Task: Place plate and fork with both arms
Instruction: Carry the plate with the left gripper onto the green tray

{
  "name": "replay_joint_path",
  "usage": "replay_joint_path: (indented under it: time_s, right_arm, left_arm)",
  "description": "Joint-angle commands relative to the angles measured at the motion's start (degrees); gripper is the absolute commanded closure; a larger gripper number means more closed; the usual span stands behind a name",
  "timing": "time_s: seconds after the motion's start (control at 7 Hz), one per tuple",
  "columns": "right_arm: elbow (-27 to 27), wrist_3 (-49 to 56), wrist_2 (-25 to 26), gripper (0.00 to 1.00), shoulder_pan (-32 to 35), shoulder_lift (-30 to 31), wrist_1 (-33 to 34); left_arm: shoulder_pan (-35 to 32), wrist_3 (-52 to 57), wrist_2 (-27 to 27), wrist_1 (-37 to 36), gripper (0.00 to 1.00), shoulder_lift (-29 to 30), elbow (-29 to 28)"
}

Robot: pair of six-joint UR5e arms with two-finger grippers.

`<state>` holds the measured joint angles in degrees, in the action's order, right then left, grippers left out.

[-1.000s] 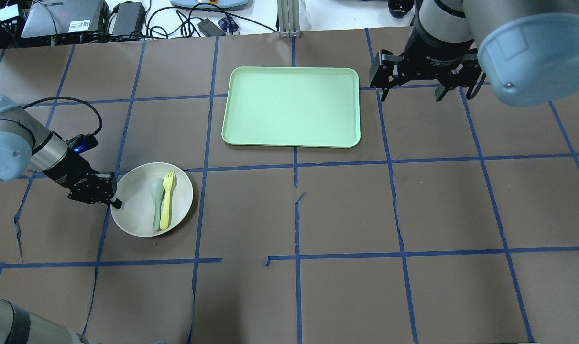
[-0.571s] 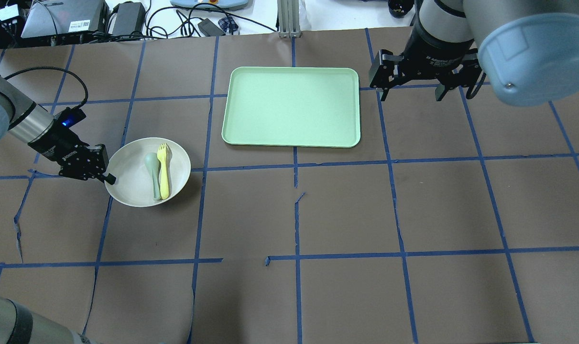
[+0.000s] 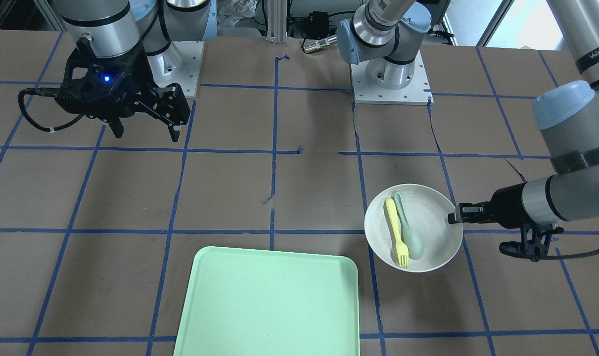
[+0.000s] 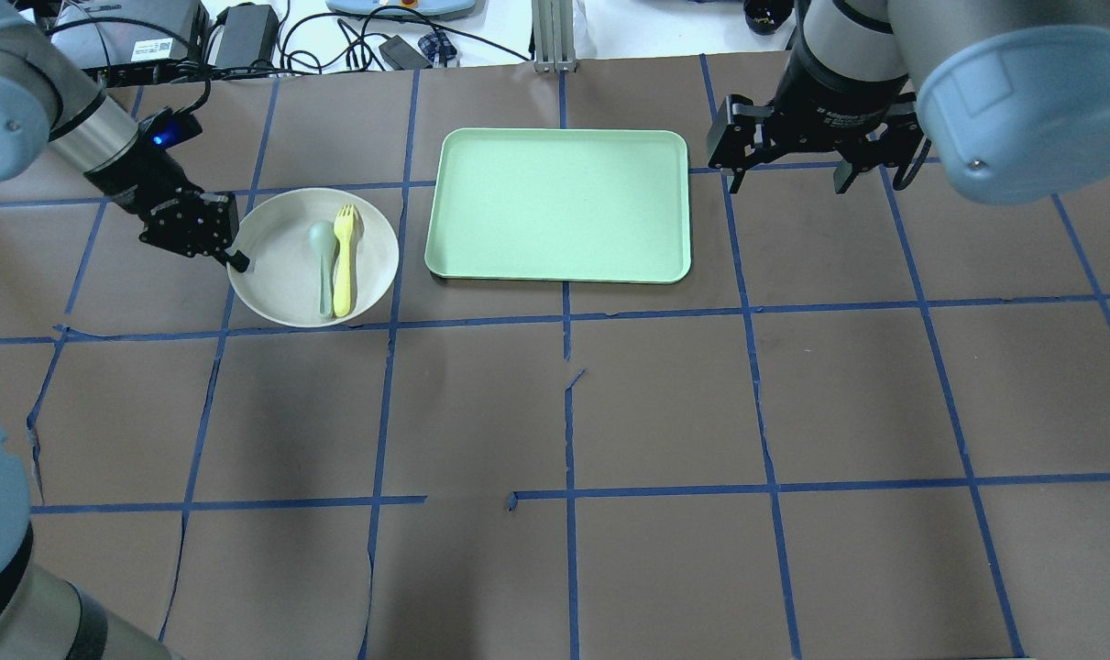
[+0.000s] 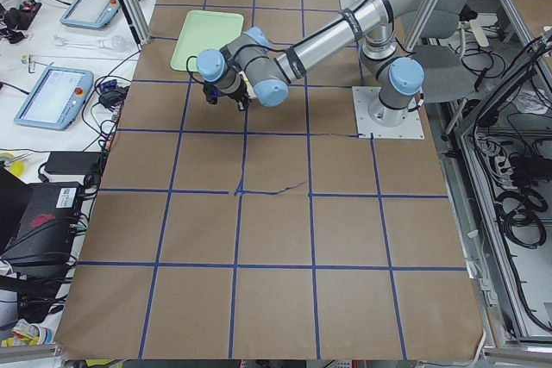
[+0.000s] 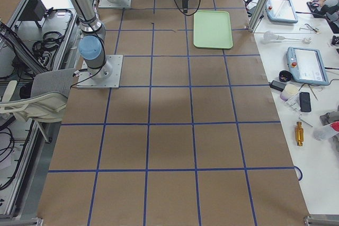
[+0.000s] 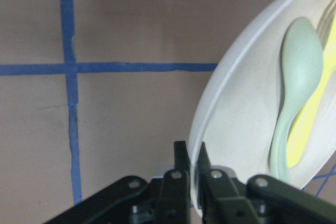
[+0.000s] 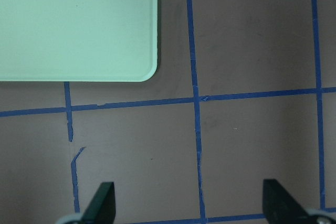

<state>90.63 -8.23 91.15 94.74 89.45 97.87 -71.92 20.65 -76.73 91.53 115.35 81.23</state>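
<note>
The off-white plate [image 4: 284, 275] is held above the table just left of the mint-green tray [image 4: 559, 203]. The yellow fork [image 4: 343, 259] lies in it beside a pale green-grey spoon [image 4: 322, 261]. My left gripper [image 4: 236, 261] is shut on the plate's left rim; the left wrist view shows both fingers pinching the plate's rim [image 7: 207, 124]. In the front view the plate [image 3: 430, 232], the fork [image 3: 395, 232] and the left gripper [image 3: 452, 217] show at the right. My right gripper [image 4: 786, 179] hangs open and empty right of the tray, and also shows in the front view [image 3: 146, 131].
The tray also shows in the front view [image 3: 267, 304] and the right wrist view [image 8: 79, 24]. Brown paper with blue tape lines covers the table [image 4: 664, 403]. Cables and boxes lie beyond the table's far edge [image 4: 243, 37].
My left gripper has carried the plate, with fork and spoon in it, away from the robot and rightward, close to the tray. The right arm has not moved.
</note>
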Motion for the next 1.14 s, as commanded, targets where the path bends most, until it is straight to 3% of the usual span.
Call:
replay_joint_path:
  time_s: [0.0, 0.57, 1.0]
  right_arm:
    - [-0.2, -0.1, 0.0, 0.00, 0.0, -0.4, 0.5]
    - [-0.1, -0.1, 0.1, 0.00, 0.1, -0.6, 0.5]
    - [-0.1, -0.1, 0.2, 0.00, 0.1, -0.5, 0.5]
  left_arm:
    - [-6.9, 0.6, 4.3, 1.5, 1.00, 7.6, -11.0]
    - [-14.8, -0.1, 10.9, -2.2, 1.00, 20.4, -23.5]
    - [-17.7, -1.5, 12.1, -6.0, 1.00, 25.0, -25.1]
